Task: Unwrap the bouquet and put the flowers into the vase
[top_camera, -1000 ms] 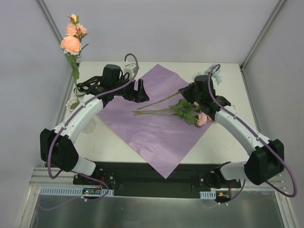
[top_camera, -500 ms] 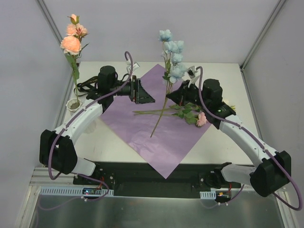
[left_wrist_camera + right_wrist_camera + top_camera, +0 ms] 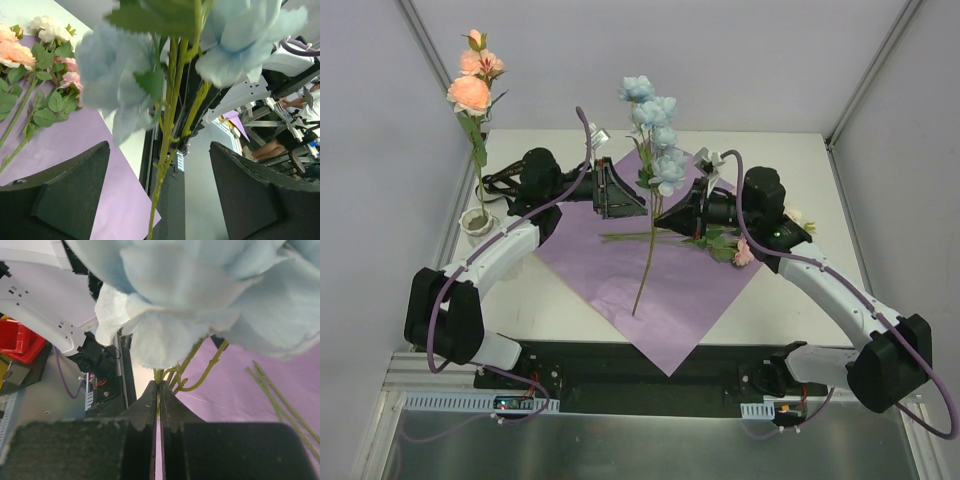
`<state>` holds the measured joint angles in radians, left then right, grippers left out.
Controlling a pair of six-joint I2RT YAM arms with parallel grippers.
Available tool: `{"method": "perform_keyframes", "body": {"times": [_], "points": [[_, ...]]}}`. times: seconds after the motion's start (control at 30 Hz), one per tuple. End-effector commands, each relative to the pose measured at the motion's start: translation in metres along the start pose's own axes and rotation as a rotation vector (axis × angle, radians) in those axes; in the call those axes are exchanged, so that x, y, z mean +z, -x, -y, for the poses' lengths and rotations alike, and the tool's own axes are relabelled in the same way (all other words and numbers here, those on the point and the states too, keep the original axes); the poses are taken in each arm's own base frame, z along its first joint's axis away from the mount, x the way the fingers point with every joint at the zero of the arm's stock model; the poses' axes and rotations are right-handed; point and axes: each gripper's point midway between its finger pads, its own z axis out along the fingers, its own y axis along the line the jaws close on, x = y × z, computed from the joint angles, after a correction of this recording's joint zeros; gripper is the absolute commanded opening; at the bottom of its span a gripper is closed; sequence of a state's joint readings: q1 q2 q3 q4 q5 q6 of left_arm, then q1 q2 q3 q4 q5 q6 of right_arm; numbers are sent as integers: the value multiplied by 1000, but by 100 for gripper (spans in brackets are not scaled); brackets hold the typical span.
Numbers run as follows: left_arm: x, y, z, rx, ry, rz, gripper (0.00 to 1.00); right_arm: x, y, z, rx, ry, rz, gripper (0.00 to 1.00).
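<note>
The bouquet is already unwrapped: its purple paper (image 3: 665, 300) lies flat on the table (image 3: 555, 300), 1 corner pointing at the arm bases. Above it the right claw (image 3: 665, 215) is pinched fully closed on the green stem of 1 blue flower (image 3: 655, 140), holding it near upright with the stem end hanging over the paper. The left claw (image 3: 625, 192) gapes wide and holds nothing; its wrist view shows the stem between its 2 fingers, untouched. This looks like a handover: next the left claw would need to close on the stem before the right lets go, then carry it left. More flowers (image 3: 725, 243) lie on the paper beside the right arm. At the far left the white vase (image 3: 475, 220) holds 1 tall spray of peach flowers (image 3: 470, 92).
</note>
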<state>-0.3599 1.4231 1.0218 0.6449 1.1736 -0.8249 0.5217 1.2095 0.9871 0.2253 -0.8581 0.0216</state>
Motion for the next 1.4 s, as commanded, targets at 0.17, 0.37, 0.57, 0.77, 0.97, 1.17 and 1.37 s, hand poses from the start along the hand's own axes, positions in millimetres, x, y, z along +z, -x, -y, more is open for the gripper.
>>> {"method": "perform_keyframes", "body": {"times": [0.17,0.37,0.57,0.77,0.97,1.17,1.37], "points": [[5,-3,11,50,-72,-31,70,16,13,-31,-103,138,-15,1],[8,-5,13,58,-85,-43,61,21,11,-29,-104,119,-30,1],[8,-6,12,53,-86,-49,49,24,4,-24,-112,86,-65,1],[9,-8,16,66,-101,-61,66,24,6,-17,-122,42,-58,1],[10,-11,21,85,-121,-71,73,25,5,-10,-111,9,-62,1],[12,-12,16,68,-116,-71,59,31,2,-15,-107,39,-88,1],[13,-12,13,63,-108,-66,39,31,4,-15,-113,35,-88,1]]}}
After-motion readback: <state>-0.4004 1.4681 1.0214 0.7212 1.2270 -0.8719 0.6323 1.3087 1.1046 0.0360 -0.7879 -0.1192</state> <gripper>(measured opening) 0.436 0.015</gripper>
